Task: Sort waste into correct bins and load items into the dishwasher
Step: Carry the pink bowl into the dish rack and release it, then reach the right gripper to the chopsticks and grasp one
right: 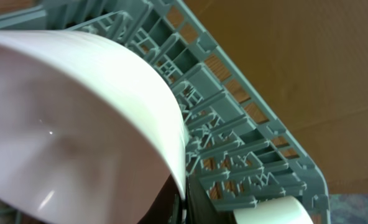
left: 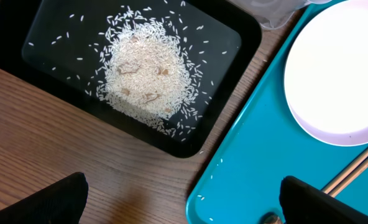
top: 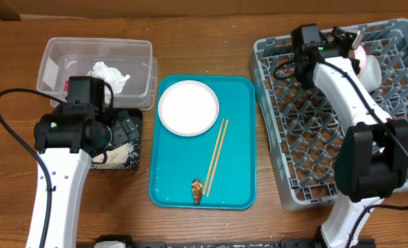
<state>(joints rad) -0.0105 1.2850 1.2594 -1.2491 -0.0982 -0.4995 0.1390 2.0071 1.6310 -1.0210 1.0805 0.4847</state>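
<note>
Left claw (left: pixel 184 208): spread wide, empty, above the black tray just left of the teal tray (left: pixel 246 162).
Rice (left: pixel 148 78): heaped in the black tray (left: pixel 246 37), left of the teal tray.
Plate (left: pixel 333 74), chopsticks (left: pixel 352 174): on the teal tray, cut off by the frame.
Right claw (top: pixel 355 48): over the rack (top: pixel 307 138), right of the teal tray. The pink bowl (right: pixel 78 124) partly blocks its view, but the claw is closed.

Soft, even light throughout; the close pinkish bowl (right: pixel 78 118) looks slightly blurred, perhaps overexposed.

Robot lab bench: two arms (top: pixel 59 172), dish rack (top: pixel 267 103), wooden table (top: pixel 211 34)
</note>
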